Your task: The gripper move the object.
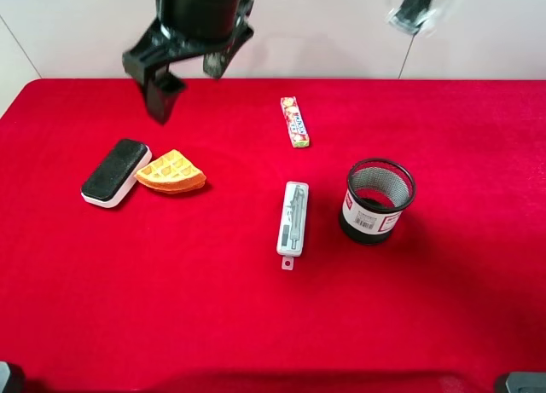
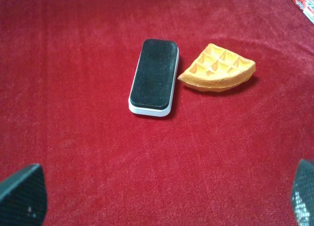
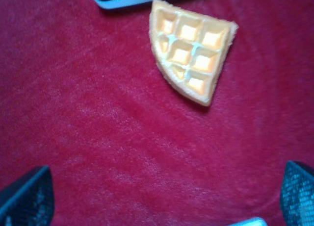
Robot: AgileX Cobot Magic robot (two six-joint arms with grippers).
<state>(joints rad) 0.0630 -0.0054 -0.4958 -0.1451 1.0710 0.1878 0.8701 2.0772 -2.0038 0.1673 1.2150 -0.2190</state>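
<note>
1 waffle [image 1: 171, 172] | 1 eraser [image 1: 116, 172] touching it | left gripper [image 2: 162, 196] apart, empty | right gripper [image 3: 167, 196] seemingly apart

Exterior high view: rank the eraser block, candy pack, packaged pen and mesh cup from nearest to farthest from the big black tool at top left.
From the tool:
1. Eraser block, just below it at the left, beside the waffle.
2. Candy pack, to its right at mid-table.
3. Packaged pen, centre, lower down.
4. Mesh cup, far right.

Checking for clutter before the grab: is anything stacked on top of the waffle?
No. The waffle lies bare on the red cloth, its grid top fully exposed, with the eraser beside it, not on it.
</note>
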